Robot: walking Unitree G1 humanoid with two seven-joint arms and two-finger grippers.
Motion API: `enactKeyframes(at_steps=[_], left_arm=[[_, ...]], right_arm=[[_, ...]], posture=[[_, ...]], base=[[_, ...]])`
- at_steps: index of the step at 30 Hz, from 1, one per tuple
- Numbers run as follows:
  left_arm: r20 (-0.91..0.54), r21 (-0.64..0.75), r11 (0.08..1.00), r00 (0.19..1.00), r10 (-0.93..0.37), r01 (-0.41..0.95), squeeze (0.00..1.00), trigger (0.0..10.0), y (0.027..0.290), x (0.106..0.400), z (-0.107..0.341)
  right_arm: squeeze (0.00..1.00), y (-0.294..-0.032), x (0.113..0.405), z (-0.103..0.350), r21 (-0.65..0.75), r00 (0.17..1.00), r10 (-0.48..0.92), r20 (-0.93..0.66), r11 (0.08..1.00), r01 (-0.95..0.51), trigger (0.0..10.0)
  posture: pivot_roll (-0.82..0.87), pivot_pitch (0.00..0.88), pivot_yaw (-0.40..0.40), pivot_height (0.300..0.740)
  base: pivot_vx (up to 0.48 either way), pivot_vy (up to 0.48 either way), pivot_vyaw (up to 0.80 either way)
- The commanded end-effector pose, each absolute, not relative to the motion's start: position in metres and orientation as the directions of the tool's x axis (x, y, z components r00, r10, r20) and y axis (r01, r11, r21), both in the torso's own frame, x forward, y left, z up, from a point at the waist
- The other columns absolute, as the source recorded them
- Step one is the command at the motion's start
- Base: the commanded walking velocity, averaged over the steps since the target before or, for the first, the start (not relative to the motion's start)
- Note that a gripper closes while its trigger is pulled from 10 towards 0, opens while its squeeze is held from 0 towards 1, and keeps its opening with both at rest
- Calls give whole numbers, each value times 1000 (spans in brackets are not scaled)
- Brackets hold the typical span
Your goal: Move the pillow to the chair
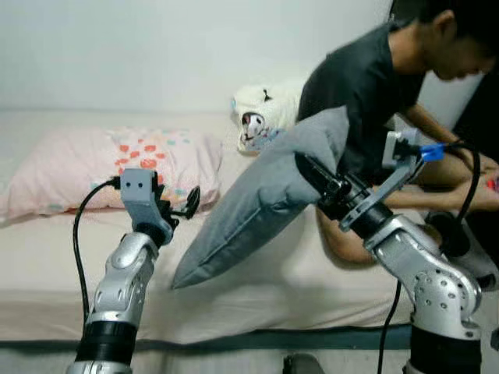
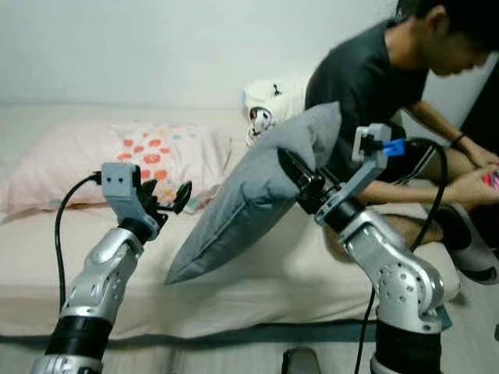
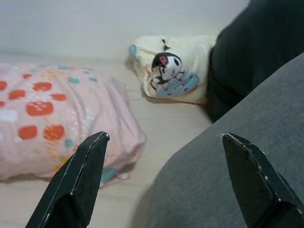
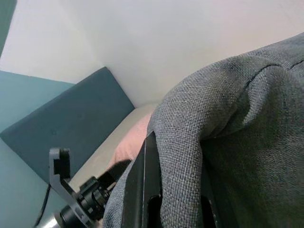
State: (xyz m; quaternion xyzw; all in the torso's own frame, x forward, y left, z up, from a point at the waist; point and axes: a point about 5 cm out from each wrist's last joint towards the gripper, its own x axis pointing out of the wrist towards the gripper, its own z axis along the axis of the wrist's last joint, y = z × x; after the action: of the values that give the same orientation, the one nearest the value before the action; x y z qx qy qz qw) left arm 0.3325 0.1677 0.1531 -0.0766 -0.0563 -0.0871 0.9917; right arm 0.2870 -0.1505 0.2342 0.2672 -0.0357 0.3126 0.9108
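A grey pillow (image 1: 261,202) hangs lifted above the bed, tilted with its lower corner down to the left. My right gripper (image 1: 312,175) is shut on its upper right edge, and grey fabric (image 4: 228,142) bunches around the black finger (image 4: 142,190) in the right wrist view. My left gripper (image 1: 183,204) stands open just left of the pillow, not touching it. Between its two black fingers (image 3: 76,185) the grey pillow (image 3: 237,161) shows close by.
A pink pillow (image 1: 101,167) with red and teal dots lies on the bed (image 1: 234,308) at the left. A cream cartoon-print pillow (image 1: 261,117) lies by the wall. A person (image 1: 390,101) in a dark shirt sits on the bed's right side, behind my right arm.
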Motion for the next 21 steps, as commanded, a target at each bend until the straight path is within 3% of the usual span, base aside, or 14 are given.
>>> enactKeyframes(at_steps=[1, 5, 18, 20, 21], left_arm=[[97, -129, 978, 984, -150, 161, 0, 10000, 172, 333, 150], [83, -134, 979, 986, -147, 157, 0, 10000, 172, 333, 148], [80, -107, 979, 982, -168, 176, 0, 10000, 164, 330, 138], [74, -99, 979, 983, -169, 176, 0, 10000, 164, 329, 136], [66, -97, 980, 983, -170, 176, 0, 10000, 165, 326, 133]], right_arm=[[0, -147, 283, 239, 446, 783, 555, 280, 647, -618, 0], [0, -147, 282, 237, 447, 788, 554, 267, 653, -611, 0], [0, -152, 281, 220, 439, 814, 543, 205, 692, -572, 0], [0, -153, 281, 214, 422, 821, 543, 178, 711, -562, 0], [0, -155, 280, 198, 319, 838, 542, 70, 783, -533, 0]], posture=[[-118, 0, 13, 665], [-125, 2, 15, 680], [-122, 0, 5, 725], [-120, 0, 4, 730], [-116, 0, 1, 735]], base=[[0, 0, 0], [-360, 0, 0], [0, 0, 0], [0, 0, 0], [0, 0, 0]])
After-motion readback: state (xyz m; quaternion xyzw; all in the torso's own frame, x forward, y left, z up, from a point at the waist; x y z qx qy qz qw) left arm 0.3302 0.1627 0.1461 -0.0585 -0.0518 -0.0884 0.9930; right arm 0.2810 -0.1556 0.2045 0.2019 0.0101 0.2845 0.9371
